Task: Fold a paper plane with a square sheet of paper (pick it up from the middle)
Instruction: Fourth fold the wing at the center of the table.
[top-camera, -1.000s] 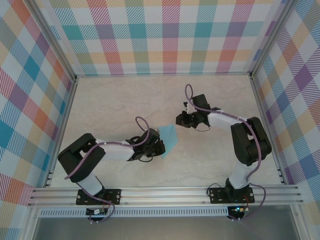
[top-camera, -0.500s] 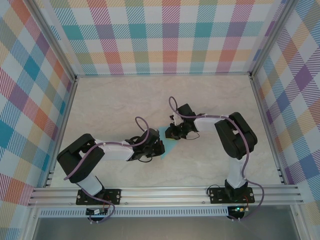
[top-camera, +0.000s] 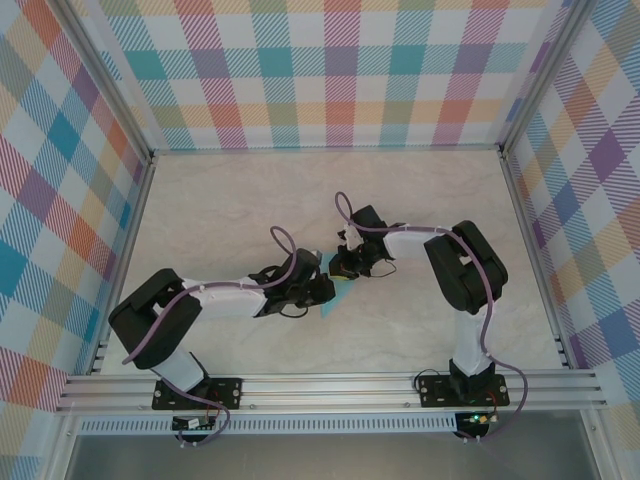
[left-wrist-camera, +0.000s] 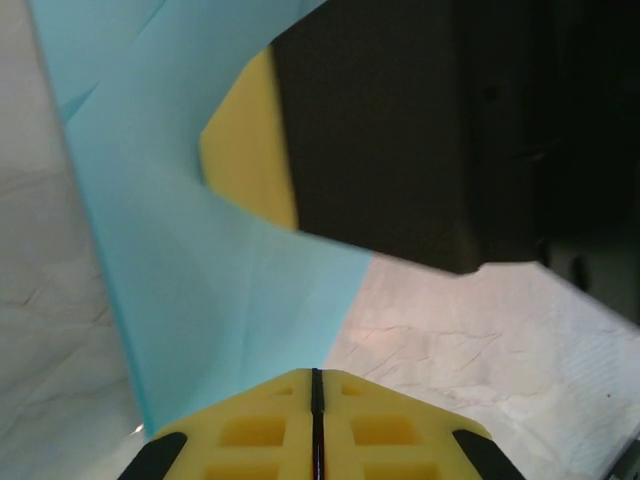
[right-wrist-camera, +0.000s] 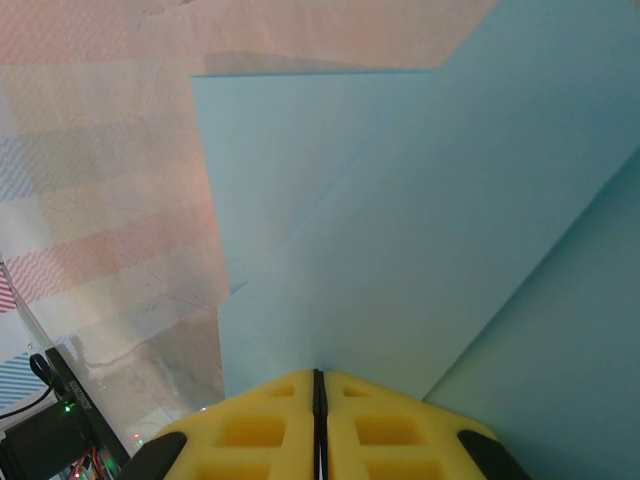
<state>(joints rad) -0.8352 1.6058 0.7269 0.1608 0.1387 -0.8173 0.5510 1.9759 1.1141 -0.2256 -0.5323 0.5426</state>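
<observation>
Left tool (left-wrist-camera: 315, 378) and right tool (right-wrist-camera: 318, 376), tips close together at mid-counter (top-camera: 230, 200), have closed pads, the left just above the creased light-blue sheet (left-wrist-camera: 200, 300), the right pressing on it.

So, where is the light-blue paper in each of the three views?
Top external: the light-blue paper is at the centre, between the left gripper and right gripper.
Left wrist: left half, down to the left gripper.
Right wrist: centre and right, above the right gripper.
Shared landmark: the marbled table.
</observation>
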